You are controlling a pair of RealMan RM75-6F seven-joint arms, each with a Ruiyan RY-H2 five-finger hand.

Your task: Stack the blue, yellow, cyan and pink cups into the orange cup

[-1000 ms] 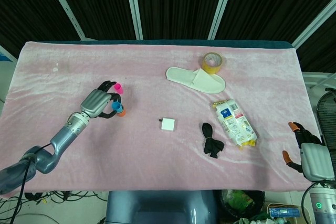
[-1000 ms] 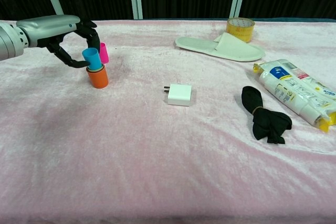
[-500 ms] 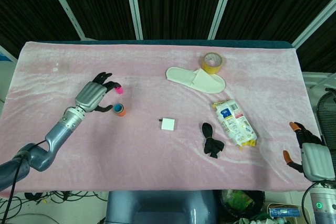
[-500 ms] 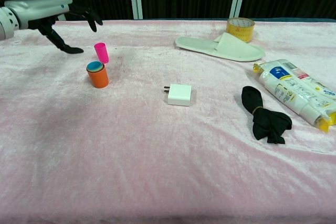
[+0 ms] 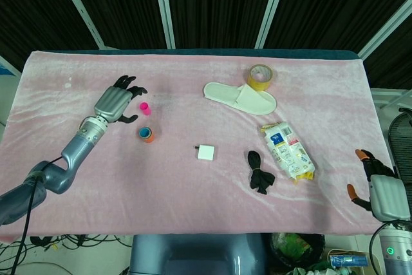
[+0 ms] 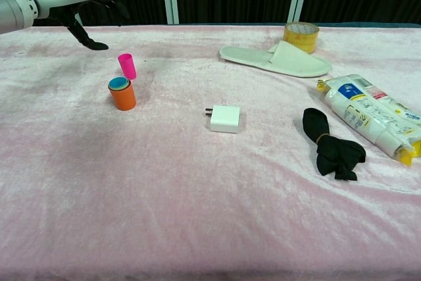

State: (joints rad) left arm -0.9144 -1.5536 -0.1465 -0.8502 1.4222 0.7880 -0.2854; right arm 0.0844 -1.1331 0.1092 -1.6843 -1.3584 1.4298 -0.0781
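The left robot hand (image 5: 117, 102) hovers empty, fingers spread, beside the upright pink cup (image 6: 127, 66), the only cup outside the orange cup (image 6: 122, 95), likely readying its grasp.

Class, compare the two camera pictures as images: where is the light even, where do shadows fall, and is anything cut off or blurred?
Head view: even light, soft shadow under the left hand, right hand cropped at the corner. Chest view: sharp, small shadows beside the pink cup and orange cup; the left hand is cut by the top-left edge.
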